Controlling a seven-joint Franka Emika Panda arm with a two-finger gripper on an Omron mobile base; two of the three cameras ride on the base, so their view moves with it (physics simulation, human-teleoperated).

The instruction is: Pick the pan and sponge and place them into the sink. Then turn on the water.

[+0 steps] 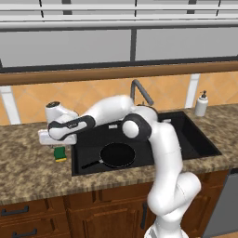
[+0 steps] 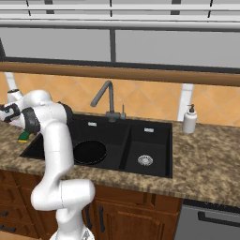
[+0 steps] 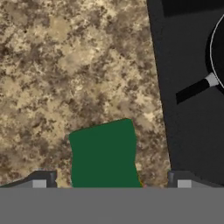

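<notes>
The black pan lies flat in the large basin of the black sink, its thin handle pointing toward the counter on the left. On that granite counter, just left of the sink's rim, sits the green-topped sponge with a yellow layer below. My gripper hangs straight over it, pointing down. In the hand view the sponge lies between my two wide-apart fingertips, and the gripper is open. I cannot tell whether the fingers touch it. No water runs from the dark gooseneck faucet.
A white soap dispenser stands on the counter right of the sink. The smaller basin has a round metal drain. The tiled wall rises behind the faucet. Granite counter stretches left of the sponge.
</notes>
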